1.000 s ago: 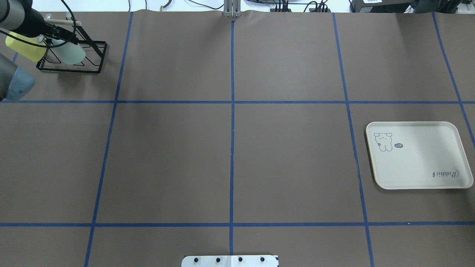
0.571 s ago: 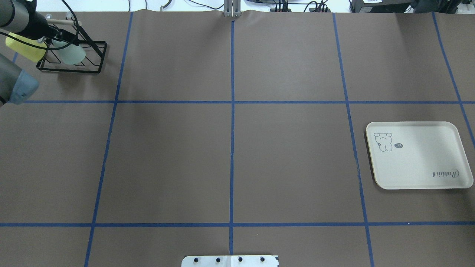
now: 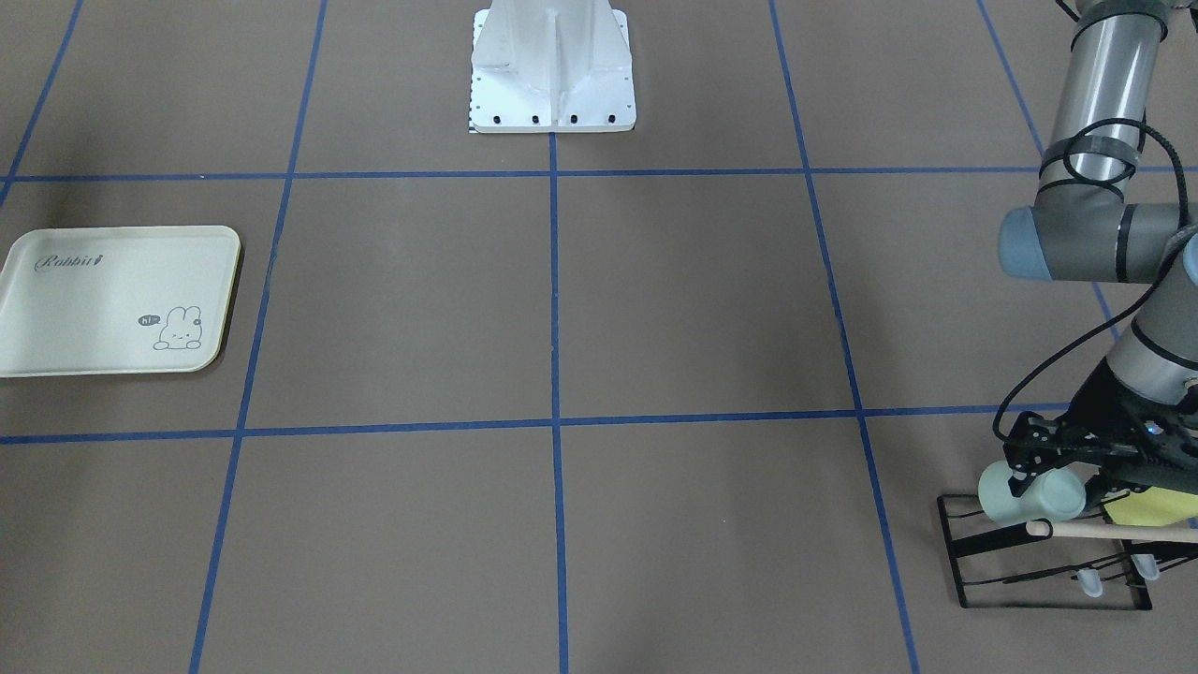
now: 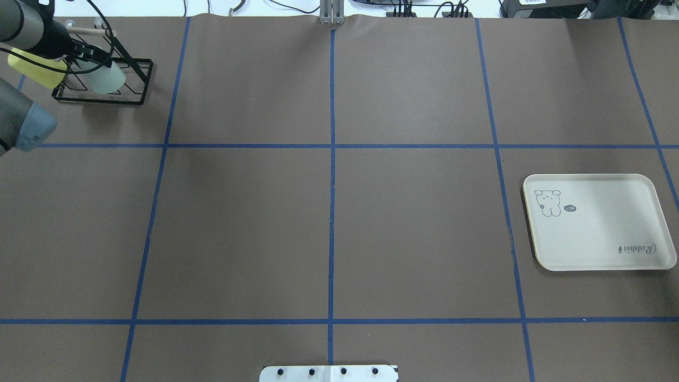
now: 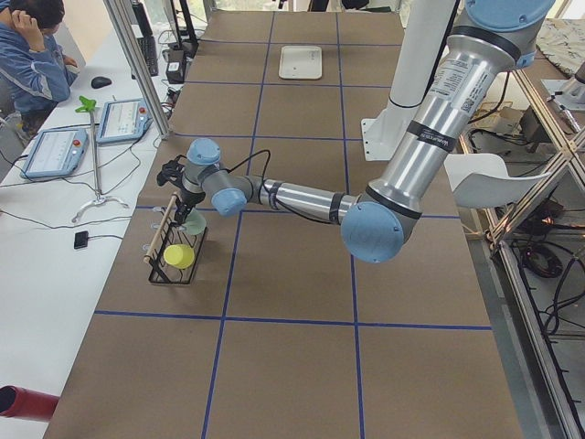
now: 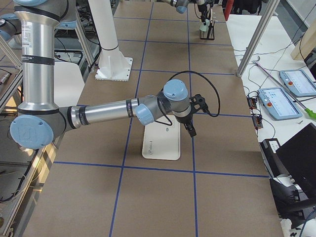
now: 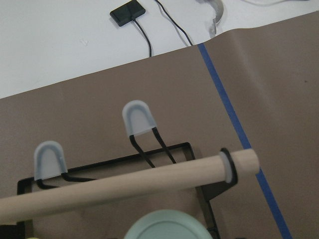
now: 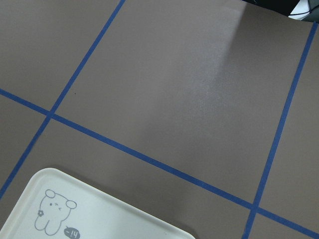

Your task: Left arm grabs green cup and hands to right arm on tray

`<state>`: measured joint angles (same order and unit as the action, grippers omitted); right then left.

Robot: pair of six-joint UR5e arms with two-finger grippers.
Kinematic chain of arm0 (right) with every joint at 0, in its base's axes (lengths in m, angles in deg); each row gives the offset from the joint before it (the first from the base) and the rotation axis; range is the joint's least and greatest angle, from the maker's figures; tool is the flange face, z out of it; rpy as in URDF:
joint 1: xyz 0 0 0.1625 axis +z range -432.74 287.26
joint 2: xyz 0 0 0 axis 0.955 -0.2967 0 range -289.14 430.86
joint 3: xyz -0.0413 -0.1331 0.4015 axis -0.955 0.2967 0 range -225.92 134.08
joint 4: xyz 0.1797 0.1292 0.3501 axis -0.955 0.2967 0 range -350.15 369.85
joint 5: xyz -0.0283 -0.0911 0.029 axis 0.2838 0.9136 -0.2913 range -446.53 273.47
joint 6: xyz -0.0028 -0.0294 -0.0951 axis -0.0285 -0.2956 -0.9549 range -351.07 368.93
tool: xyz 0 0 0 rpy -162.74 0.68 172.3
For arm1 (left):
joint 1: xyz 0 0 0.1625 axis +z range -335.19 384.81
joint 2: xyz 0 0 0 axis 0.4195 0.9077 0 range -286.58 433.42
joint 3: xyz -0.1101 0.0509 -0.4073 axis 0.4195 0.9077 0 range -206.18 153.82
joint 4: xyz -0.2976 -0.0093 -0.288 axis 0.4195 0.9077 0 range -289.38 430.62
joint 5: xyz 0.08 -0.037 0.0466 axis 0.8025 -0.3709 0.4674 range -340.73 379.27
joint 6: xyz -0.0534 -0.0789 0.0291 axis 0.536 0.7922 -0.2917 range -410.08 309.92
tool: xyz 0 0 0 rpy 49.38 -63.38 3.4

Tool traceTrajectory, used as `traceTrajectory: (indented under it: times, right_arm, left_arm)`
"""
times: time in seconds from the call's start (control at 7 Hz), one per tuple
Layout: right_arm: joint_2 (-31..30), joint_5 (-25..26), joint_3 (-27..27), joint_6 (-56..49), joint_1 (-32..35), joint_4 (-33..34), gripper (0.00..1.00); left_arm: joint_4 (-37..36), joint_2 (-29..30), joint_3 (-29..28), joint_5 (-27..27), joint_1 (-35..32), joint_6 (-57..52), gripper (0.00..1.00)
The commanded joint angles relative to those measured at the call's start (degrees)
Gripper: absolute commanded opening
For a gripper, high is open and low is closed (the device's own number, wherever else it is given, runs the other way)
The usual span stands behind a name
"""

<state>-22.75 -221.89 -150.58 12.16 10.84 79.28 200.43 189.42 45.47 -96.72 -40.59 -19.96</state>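
Left pincer [image 3: 1028, 483] closing on green cup [image 3: 1058, 498] at wire rack [image 3: 1048, 607].

The left arm [image 3: 1104, 84] and the right arm [image 6: 98, 114] look alike: silver-grey metal tubes joined by dark grey housings with round blue-grey caps. A black cable [image 3: 1090, 150] winds around each. A black band [image 5: 437, 139] bears small white lettering. The white pedestal [image 3: 552, 65] shows a row of dark screws.

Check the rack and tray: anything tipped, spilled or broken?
Nothing stands out. The green cup and yellow-green cup lie sideways on the black rack, which looks like how it stores them; the tray sits flat, with no spill visible.
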Motion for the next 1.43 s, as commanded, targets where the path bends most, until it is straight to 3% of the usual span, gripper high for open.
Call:
traceTrajectory:
  times: [0.0,0.14,0.43,0.86,1.14,1.29]
  right_arm:
    - [0.0,-0.5,0.0,0.0,0.0,0.0,1.0]
    - [0.0,-0.5,0.0,0.0,0.0,0.0,1.0]
    - [0.0,-0.5,0.0,0.0,0.0,0.0,1.0]
    - [0.1,-0.5,-0.1,0.0,0.0,0.0,1.0]
    - [0.1,-0.5,-0.2,0.0,0.0,0.0,1.0]
    - [0.1,-0.5,-0.2,0.0,0.0,0.0,1.0]
  left_arm:
    - [-0.1,-0.4,0.1,0.1,0.0,-0.2,0.7]
    - [-0.1,-0.4,0.2,0.1,0.0,-0.2,0.64]
    - [0.0,-0.7,1.5,0.0,-0.3,-0.3,0.21]
    - [-0.2,-0.9,4.5,-0.6,-2.0,-0.1,0.09]
    - [-0.5,-2.9,8.0,-1.6,-4.6,-0.2,0.09]
    - [-0.6,-3.7,9.8,-5.1,-7.0,-0.1,0.09]
